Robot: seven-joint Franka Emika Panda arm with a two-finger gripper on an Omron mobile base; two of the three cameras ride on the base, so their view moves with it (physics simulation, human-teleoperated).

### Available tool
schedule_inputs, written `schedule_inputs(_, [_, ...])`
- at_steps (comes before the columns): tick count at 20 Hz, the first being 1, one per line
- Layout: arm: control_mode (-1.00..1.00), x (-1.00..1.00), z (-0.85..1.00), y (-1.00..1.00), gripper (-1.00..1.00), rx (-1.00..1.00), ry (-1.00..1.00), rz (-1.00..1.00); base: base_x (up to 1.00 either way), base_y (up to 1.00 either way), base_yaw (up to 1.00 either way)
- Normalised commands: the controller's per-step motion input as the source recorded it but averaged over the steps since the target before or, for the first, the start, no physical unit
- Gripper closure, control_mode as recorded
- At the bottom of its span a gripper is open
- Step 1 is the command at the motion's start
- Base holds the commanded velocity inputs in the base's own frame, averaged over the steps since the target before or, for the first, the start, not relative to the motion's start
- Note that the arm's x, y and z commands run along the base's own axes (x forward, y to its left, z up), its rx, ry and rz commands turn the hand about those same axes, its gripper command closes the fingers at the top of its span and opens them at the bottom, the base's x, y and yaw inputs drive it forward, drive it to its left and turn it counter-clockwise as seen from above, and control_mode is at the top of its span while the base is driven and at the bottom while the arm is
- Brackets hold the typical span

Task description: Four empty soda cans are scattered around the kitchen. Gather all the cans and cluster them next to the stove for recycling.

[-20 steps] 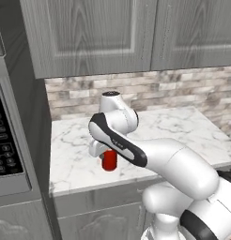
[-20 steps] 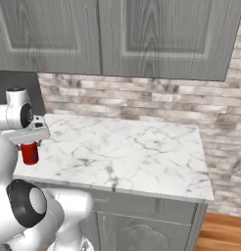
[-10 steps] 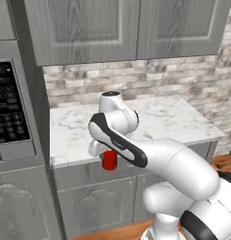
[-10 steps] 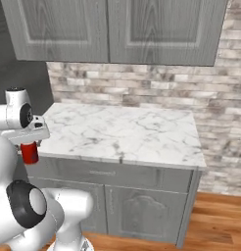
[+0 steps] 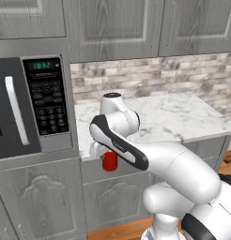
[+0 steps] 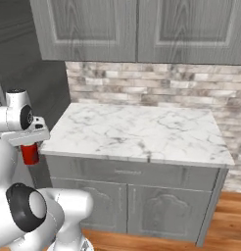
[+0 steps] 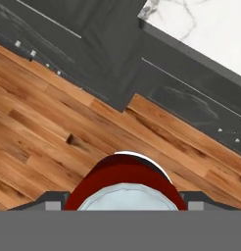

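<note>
Both base views look forward and slightly down from behind the arm at the marble counter (image 5: 183, 117), sharing it from left and right. The hand view looks straight down, close, past the counter's front edge (image 7: 191, 44) onto the wooden floor (image 7: 54, 132).

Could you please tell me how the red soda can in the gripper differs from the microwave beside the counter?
The red soda can is a small cylinder; the microwave is a large black box. The can hangs in the gripper in front of the counter's edge, over the wood floor; the microwave sits built into the grey cabinetry. The can is plain red with a silvery top; the microwave has a keypad and handle.
</note>
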Motion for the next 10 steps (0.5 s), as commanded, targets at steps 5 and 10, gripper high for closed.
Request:
schedule_inputs(5, [1.00,0.00,0.00,0.00,1.00,0.00,0.00,0.00,-0.01,0.72,0.04])
schedule_inputs(10, [1.00,0.00,0.00,0.00,1.00,0.00,0.00,0.00,-0.18,0.58,0.36])
